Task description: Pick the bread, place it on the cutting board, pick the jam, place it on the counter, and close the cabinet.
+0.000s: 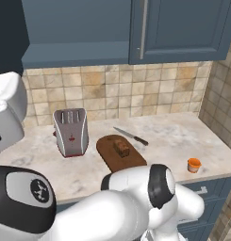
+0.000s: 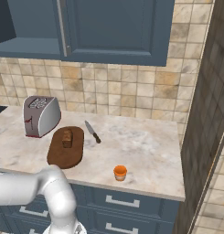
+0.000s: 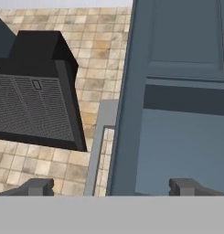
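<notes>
With the bread [image 1: 121, 148] already on the cutting board [image 1: 118, 157] and the jam [image 1: 194, 164] on the counter [image 1: 183, 136], the spread, empty gripper [image 3: 112, 186] faced the open cabinet door [image 3: 177, 91], whose edge probably could slip between the fingers instead of being pushed.

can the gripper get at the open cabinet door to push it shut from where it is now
Probably yes. The open gripper faces the cabinet door up close, with nothing between its fingertips and the panel; the door's edge sits just ahead.

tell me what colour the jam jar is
Orange, clearest in the right base view: jam jar.
</notes>
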Tool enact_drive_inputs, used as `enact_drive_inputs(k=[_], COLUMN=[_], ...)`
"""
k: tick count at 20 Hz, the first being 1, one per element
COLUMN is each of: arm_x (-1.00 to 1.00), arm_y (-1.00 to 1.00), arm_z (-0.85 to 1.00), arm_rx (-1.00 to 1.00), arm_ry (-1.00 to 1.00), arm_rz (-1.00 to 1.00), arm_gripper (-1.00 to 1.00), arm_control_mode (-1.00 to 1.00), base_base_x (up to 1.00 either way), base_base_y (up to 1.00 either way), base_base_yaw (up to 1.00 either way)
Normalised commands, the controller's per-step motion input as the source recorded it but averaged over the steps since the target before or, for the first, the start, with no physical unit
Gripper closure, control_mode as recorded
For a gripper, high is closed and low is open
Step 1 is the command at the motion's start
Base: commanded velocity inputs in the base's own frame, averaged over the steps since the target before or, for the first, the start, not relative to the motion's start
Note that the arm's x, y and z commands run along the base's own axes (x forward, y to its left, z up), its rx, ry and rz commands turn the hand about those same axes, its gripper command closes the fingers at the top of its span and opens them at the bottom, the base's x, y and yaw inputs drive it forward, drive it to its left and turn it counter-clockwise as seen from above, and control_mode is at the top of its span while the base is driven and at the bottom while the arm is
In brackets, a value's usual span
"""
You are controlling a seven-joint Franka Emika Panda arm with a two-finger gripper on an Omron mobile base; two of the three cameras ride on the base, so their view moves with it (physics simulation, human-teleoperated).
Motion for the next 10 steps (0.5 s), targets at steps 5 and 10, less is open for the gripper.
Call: enact_drive_inputs(k=[5, 10], arm_x=[0.00, 0.00], arm_y=[0.21, 0.21], arm_z=[0.00, 0.00], arm_rx=[0.00, 0.00], arm_ry=[0.01, 0.02], arm_rz=[0.00, 0.00], arm_gripper=[-1.00, -1.00], arm_control_mode=[-1.00, -1.00], base_base_x=[0.00, 0.00], base_base_y=[0.00, 0.00], base_base_yaw=[0.00, 0.00])
